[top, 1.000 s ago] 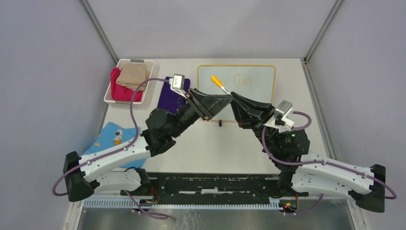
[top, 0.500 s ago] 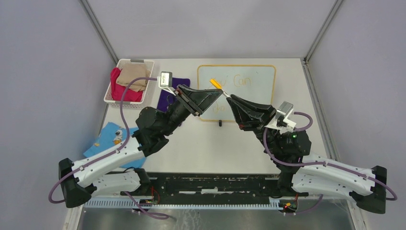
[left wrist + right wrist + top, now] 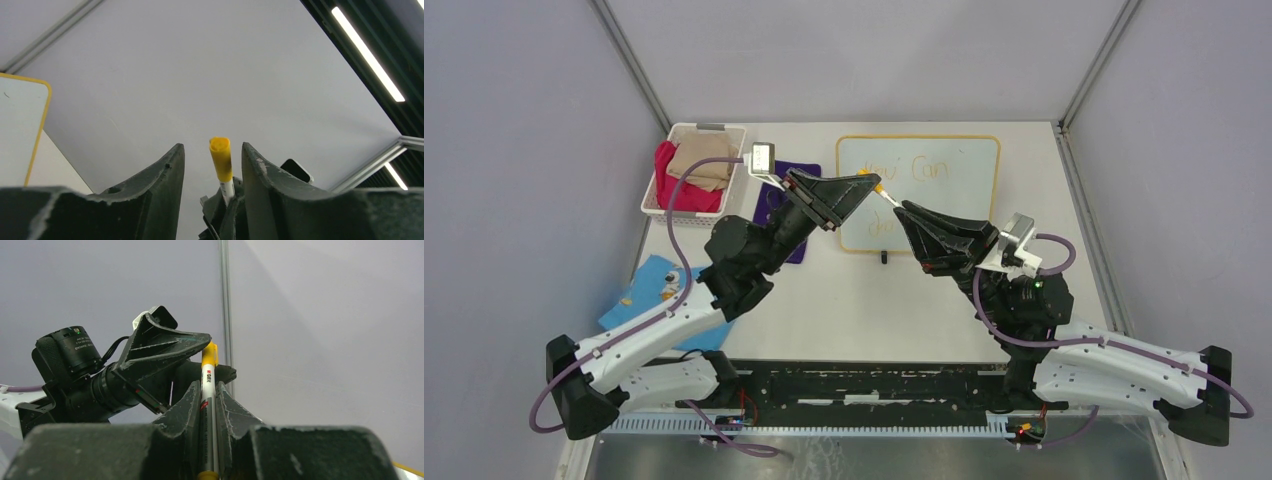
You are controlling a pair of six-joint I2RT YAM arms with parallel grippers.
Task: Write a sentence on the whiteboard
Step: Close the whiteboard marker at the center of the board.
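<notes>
Smooth whiteboard (image 3: 974, 190), glossy plastic marker (image 3: 207, 390)

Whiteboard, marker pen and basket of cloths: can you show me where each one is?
whiteboard (image 3: 969, 190), top view, bare white surface at its right.
marker pen (image 3: 207, 385), right wrist view, white barrel between the gripper's fingers.
basket (image 3: 679, 213), top view, its near rim.

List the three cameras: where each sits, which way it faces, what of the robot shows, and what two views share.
Top external: above, behind the bases, looking down at the table; shows both arms, left gripper, right gripper, the whiteboard.
Left wrist: on the left arm, tilted up toward ceiling lights; own fingers.
Right wrist: on the right arm, facing a grey wall; own fingers clamp the marker.
Shared: both wrist views show the marker's yellow cap.
</notes>
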